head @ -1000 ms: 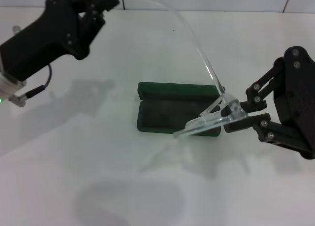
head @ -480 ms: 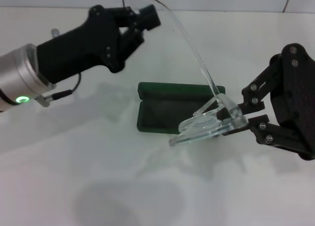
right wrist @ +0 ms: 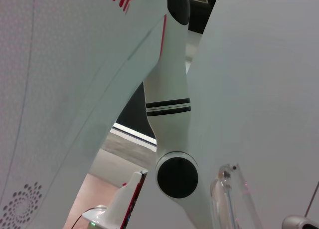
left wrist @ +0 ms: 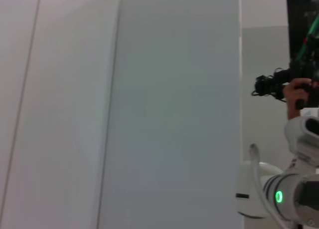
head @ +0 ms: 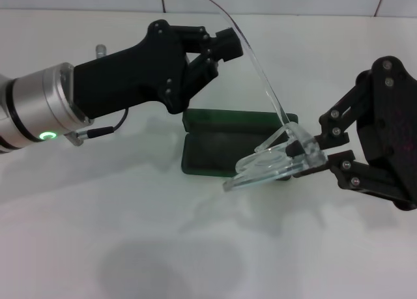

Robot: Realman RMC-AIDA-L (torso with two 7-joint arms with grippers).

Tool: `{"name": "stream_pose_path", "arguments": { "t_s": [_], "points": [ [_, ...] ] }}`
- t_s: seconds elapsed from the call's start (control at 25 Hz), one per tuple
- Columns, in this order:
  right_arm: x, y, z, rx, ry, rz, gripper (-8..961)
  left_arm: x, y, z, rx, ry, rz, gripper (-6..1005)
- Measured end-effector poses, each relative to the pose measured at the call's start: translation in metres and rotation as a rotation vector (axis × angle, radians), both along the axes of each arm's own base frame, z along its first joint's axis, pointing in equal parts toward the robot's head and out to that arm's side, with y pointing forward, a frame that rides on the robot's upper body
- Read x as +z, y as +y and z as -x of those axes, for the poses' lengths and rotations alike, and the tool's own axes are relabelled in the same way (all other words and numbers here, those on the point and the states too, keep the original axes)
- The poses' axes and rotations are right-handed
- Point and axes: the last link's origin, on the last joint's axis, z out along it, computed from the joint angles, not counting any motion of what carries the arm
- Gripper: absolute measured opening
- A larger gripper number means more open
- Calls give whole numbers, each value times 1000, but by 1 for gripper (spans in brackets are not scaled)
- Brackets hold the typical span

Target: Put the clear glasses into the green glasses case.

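Over the open case (head: 225,139), the glasses (head: 273,162) hang in mid-air, not yet inside! That green case lies flat on the white table (head: 130,234), lid swung back, dark lining showing, nothing in it. So by my read we're midway: the glasses are lifted and brought across, but lowering them in is all to come, and the arms look far from folded.

Right gripper (head: 311,157) has them. It comes in from the right side, fingers clamped on the frame's end near the hinge, closed tight on the clear plastic. The front of the frame tips down toward the case's near right corner, still well above it. One long clear arm sweeps up and back in a curve toward the far wall.

Now the left gripper (head: 225,46)! It reaches in from the left, raised above the table, its tip right beside that upswept arm, about halfway along it. Touching or a hair apart, I cannot tell, and its black fingers bunch together, closed. My guess is that it means to fold that arm down.
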Motion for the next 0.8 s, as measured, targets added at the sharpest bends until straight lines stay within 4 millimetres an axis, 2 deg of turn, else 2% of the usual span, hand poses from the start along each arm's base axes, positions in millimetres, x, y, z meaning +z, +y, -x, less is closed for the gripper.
{"name": "stream_pose_path", "arguments": {
  "t_s": [0.8],
  "points": [
    [-2,1,-4,-11,7,8,48,5,-10,-9,-84,-47,46,54]
  ]
}}
